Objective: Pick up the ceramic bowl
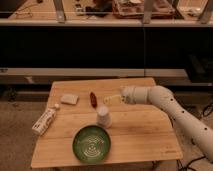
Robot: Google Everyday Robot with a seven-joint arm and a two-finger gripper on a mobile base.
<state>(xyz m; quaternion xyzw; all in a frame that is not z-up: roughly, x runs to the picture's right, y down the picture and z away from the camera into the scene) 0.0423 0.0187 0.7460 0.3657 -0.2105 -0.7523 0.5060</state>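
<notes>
The pale-tipped gripper (114, 99) of the white robot arm (167, 101) is held well above the far half of the light wooden table (145, 135). It is well apart from the round green ceramic bowl (92, 144), which is set near the front edge. Whether the gripper is released or clenched cannot be told. An upturned white paper cup (103, 116) is placed between the two, just behind the bowl, and is likely to be toppled if a straight path is taken. A slip may also be risked if the bowl's smooth rim is pinched too thinly. A small dark-red oblong object (92, 98) is seen near the gripper. A flat white packet (70, 99) is seen farther along, and a white bottle (44, 121) is laid at the table's left edge as viewed.
</notes>
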